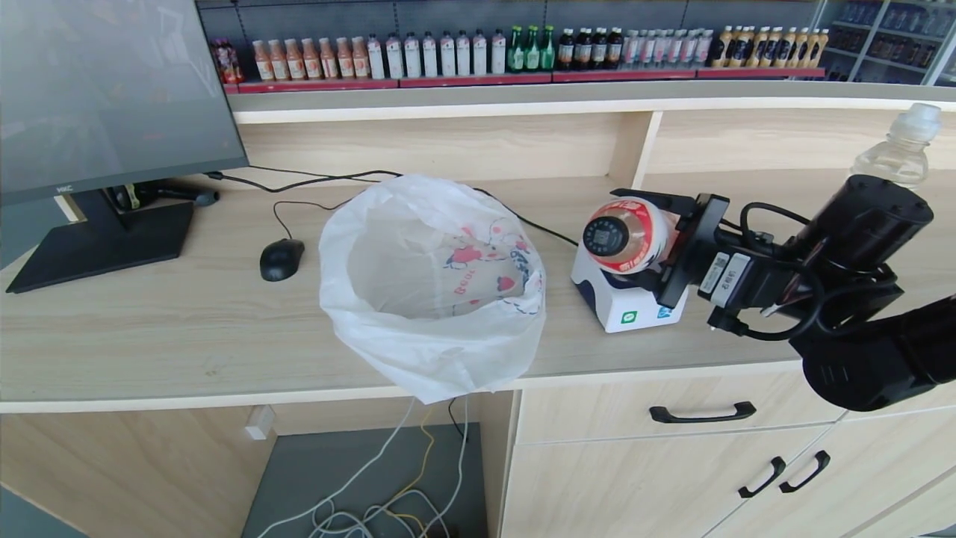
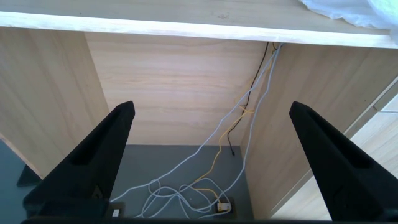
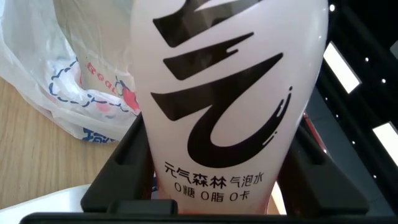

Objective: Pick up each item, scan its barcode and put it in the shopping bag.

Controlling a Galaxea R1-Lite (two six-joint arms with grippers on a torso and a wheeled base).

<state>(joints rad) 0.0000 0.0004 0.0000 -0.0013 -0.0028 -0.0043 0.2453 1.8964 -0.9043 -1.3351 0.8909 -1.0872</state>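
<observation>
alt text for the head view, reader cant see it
The right gripper holds a bottle tilted, cap up, over a white scanner on a wooden counter, beside an open white shopping bag. A mouse and a monitor sit further left.

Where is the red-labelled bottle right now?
In the head view the bottle is on the robot's right, held tilted, cap up, in the right gripper just over the white scanner on the counter, right of the shopping bag.
</observation>
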